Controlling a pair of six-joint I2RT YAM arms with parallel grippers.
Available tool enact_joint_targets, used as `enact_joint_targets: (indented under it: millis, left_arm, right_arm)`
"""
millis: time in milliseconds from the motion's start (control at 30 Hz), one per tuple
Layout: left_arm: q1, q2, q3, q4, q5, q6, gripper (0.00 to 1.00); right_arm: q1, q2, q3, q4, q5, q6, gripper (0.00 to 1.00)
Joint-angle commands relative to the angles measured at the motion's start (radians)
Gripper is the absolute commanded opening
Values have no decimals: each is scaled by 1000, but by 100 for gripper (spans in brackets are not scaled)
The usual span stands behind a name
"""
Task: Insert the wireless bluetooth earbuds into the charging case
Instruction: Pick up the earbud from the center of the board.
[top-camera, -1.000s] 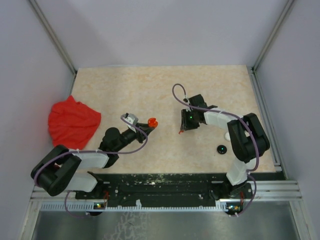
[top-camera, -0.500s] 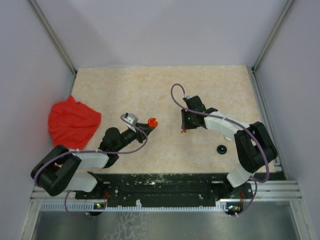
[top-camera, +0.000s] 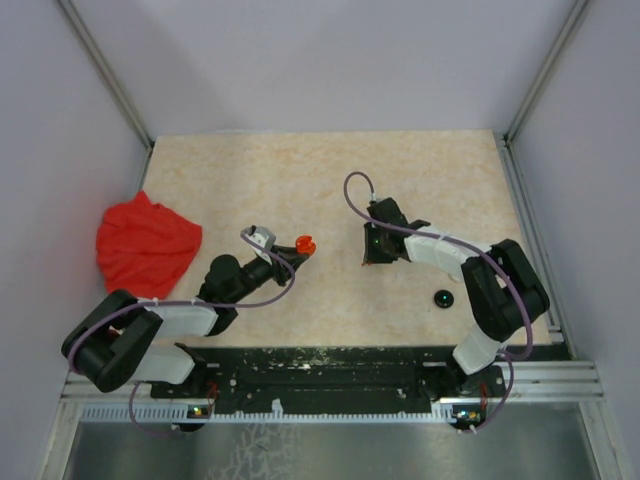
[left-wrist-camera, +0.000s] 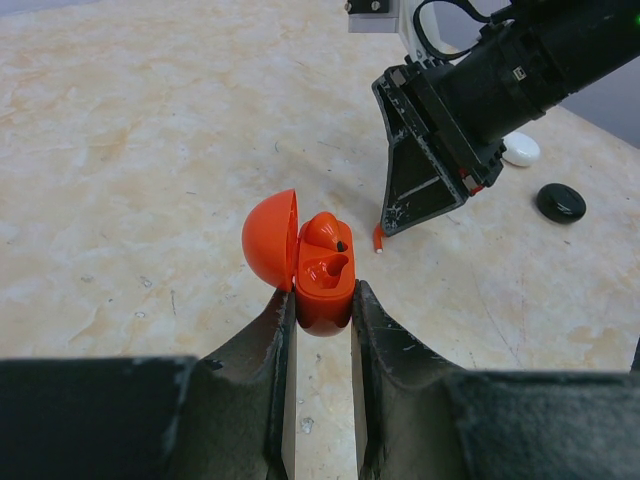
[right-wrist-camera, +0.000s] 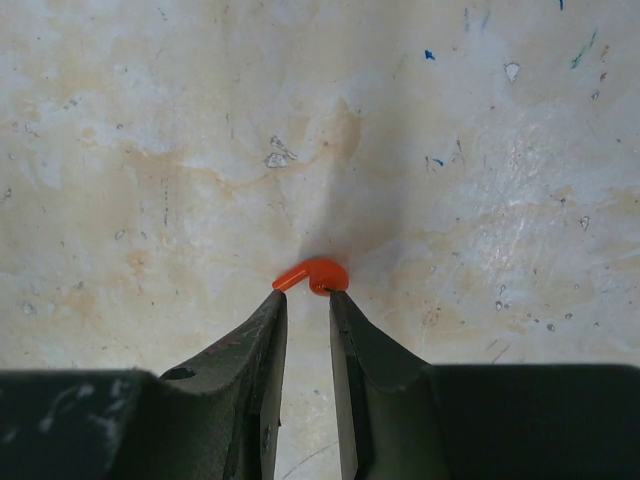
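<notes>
Left hand (left-wrist-camera: 322, 300) clamps the open orange case (left-wrist-camera: 325, 278). Right hand (right-wrist-camera: 306, 298) has parted fingertips at orange earbud (right-wrist-camera: 312, 273), not yet gripping it. Grip it first, then lift slowly, or it will likely slip.

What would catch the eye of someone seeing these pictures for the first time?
First the open orange charging case, clamped in the left tool near the middle of the table, with a first earbud already in its slot. Just to its right, the right tool has not yet pinched a second earbud, tiny and orange, at its tips. A red cloth lies by the left edge.
</notes>
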Motion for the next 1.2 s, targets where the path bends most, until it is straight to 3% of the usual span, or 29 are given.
enact_joint_targets:
  millis: [0,400,600,833,1167]
  left_arm:
    - [6,-18,18,14,-6,-11,1]
    - [6,-17,21,14,-2,-13,1]
    - [7,-18,22,8,-6,-11,1]
    - [8,-19,18,12,-9,-15,1]
    - [8,-31,9,11,-16,-18,1]
  right_arm:
    - [9,24,42,46,19,19,25]
    - [24,147,122,56,-15,-44,24]
    - [32,130,138,61,-55,-90,13]
    - [6,95,70,190,-252,-96,4]
    - [-205,118,-147,506,-620,61,9]
